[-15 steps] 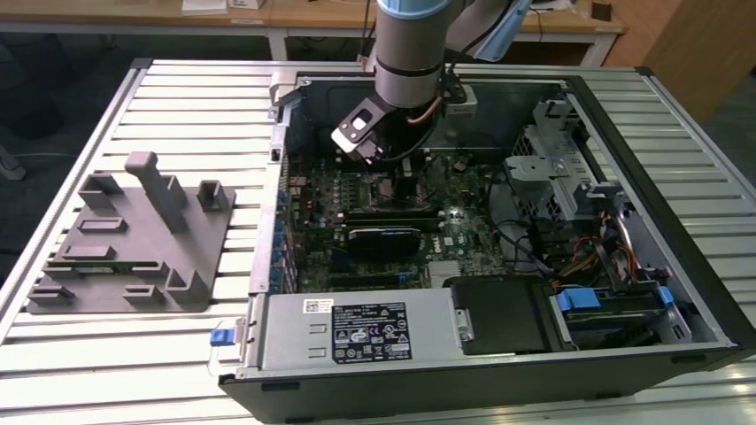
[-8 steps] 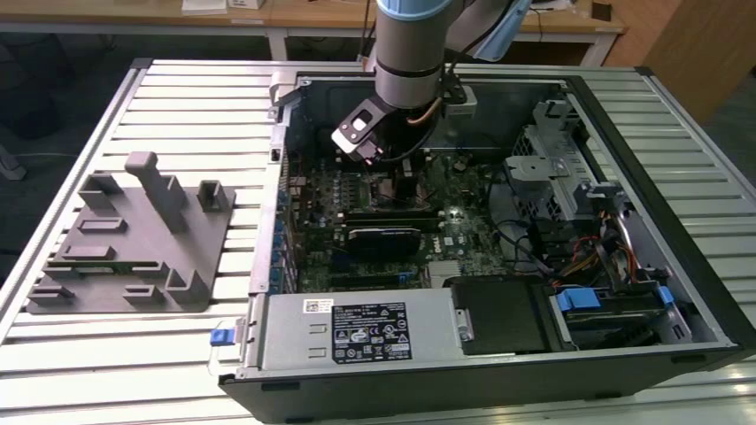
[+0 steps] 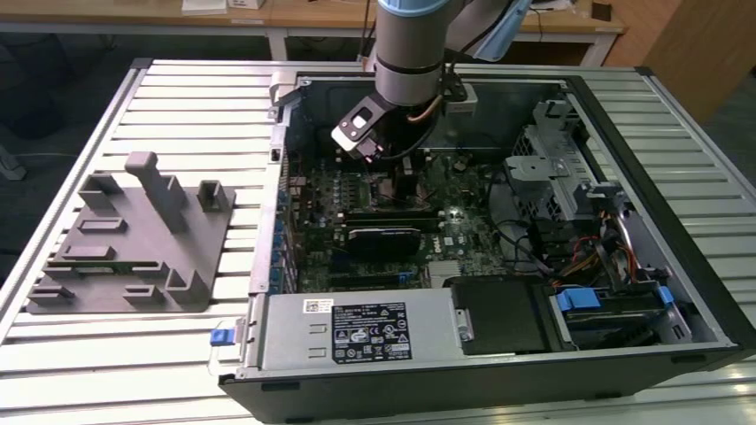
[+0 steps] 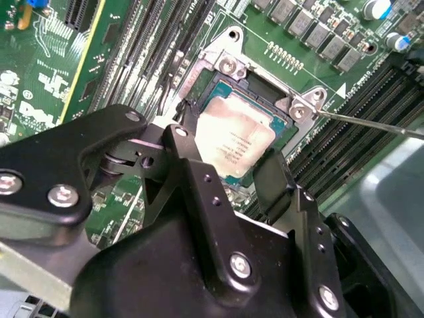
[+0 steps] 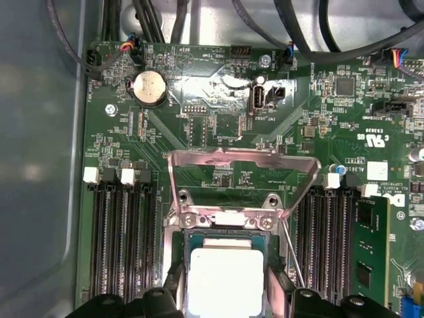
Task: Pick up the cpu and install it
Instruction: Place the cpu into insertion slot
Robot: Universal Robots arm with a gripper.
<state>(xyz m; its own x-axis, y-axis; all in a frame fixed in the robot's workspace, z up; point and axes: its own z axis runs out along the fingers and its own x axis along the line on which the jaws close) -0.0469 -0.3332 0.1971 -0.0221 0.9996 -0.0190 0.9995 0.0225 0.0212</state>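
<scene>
Motherboard socket (image 4: 264,85) below end effector (image 4: 232,158), fingers (image 4: 199,179) narrowly apart either side of cpu (image 4: 235,136), grip unclear.

Slatted table (image 3: 177,97), wooden desks (image 3: 310,15) behind

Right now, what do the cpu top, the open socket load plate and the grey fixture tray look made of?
cpu: metal lid, matte silvery with a soft pale sheen; the thin rim looks greenish, likely circuit board.
load plate: bare bright metal, probably steel, judging by the mirror-like glints.
fixture tray: matte grey, probably plastic; no shine, and blocky shapes that look moulded or printed.
</scene>
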